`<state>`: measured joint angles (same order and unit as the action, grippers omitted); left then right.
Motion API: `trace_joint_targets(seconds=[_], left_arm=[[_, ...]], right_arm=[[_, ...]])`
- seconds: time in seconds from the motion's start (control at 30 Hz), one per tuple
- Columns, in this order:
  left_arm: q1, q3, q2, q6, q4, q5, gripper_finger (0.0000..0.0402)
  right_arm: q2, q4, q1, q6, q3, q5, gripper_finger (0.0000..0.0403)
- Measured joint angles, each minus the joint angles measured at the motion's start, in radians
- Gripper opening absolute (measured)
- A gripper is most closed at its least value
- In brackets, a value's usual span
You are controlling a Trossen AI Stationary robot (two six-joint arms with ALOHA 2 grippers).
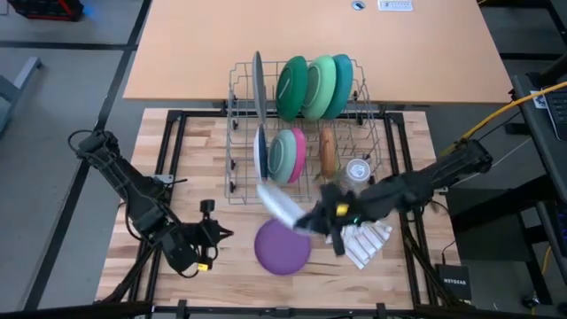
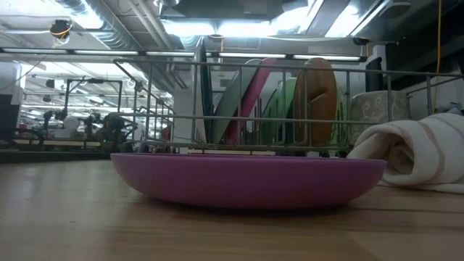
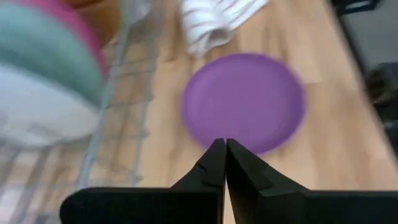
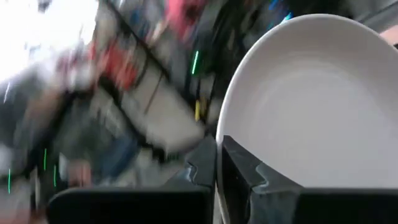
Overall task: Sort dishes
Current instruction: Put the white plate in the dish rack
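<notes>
Here, we are seeing the wire rack [image 1: 301,133] and striped cloth [image 1: 365,241] crowding our right gripper [image 1: 306,221], which is pinching a white plate [image 1: 279,206]; the purple plate [image 1: 283,247] is lying at three o'clock from our closed, empty left gripper [image 1: 221,235].

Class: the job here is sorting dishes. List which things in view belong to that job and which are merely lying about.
Belong to the job:
- purple plate on the table
- white plate held in the right claw
- green and teal plates in the wire rack
- pink plate

Lying about:
- striped cloth
- glass cup
</notes>
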<state>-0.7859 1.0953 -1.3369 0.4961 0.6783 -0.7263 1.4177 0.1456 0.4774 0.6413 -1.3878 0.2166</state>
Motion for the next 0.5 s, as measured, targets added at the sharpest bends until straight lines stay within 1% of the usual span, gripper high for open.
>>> trace_joint_targets(seconds=[0.07, 0.13, 0.2, 0.3, 0.33, 0.4, 0.5], left_arm=[[-0.01, -0.006, 0.0, 0.067, 0.063, -0.045, 0.0003], [-0.019, -0.02, 0.0, 0.098, 0.097, -0.079, 0.0001], [-0.022, -0.04, 0.0, 0.108, 0.096, -0.095, 0.0001], [-0.022, -0.073, 0.0, 0.122, 0.089, -0.097, 0.0003], [-0.022, -0.083, 0.0, 0.129, 0.091, -0.097, 0.0002], [-0.022, -0.105, 0.0, 0.134, 0.083, -0.1, 0.0001], [-0.022, -0.143, -0.001, 0.133, 0.052, -0.11, 0.0002]], right_arm=[[-0.031, 0.0, 0.001, 0.065, -0.033, 0.122, 0.0015], [-0.067, -0.005, 0.0, 0.106, -0.054, 0.247, 0.001], [-0.109, -0.003, 0.0, 0.141, -0.061, 0.362, 0.0007], [-0.17, 0.022, -0.009, 0.203, -0.061, 0.504, 0.0007], [-0.187, 0.045, -0.016, 0.234, -0.062, 0.543, 0.0007], [-0.214, 0.087, -0.031, 0.308, -0.056, 0.586, 0.0007], [-0.228, 0.143, -0.072, 0.384, -0.032, 0.601, 0.0007]])
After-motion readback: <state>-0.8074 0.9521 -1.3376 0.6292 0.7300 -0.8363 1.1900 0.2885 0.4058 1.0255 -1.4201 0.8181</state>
